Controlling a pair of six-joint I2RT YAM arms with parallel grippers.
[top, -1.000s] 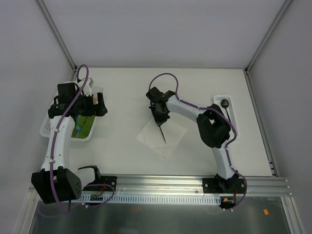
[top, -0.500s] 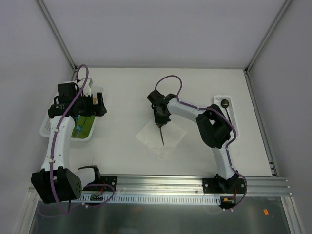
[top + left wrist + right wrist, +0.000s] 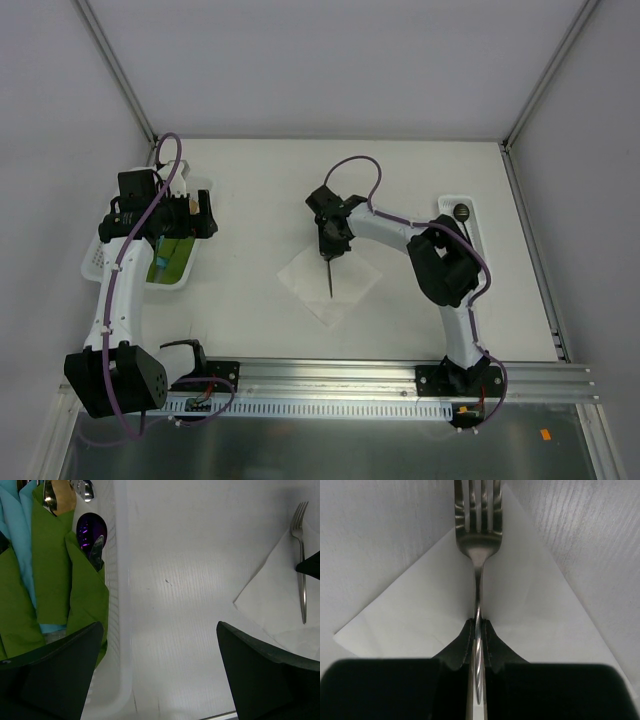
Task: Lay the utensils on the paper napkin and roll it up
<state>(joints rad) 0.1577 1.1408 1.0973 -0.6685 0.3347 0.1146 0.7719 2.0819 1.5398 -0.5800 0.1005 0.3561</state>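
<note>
Over the paper napkin (image 3: 352, 290), the right pincer (image 3: 328, 251) grips the fork (image 3: 476, 540); left pincer (image 3: 157, 629) gapes wide.

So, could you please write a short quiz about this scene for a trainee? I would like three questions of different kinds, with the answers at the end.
1. True or false: the right gripper is shut on the handle of the fork.
2. Choose one. In the right wrist view, what lies under the fork's handle? A: the paper napkin. B: a green cloth. C: a plate.
3. Fill in the missing word: the fingers of the left gripper are wide apart with nothing between them, so it is ____.

Key: 1 true; 2 A; 3 open.
</note>
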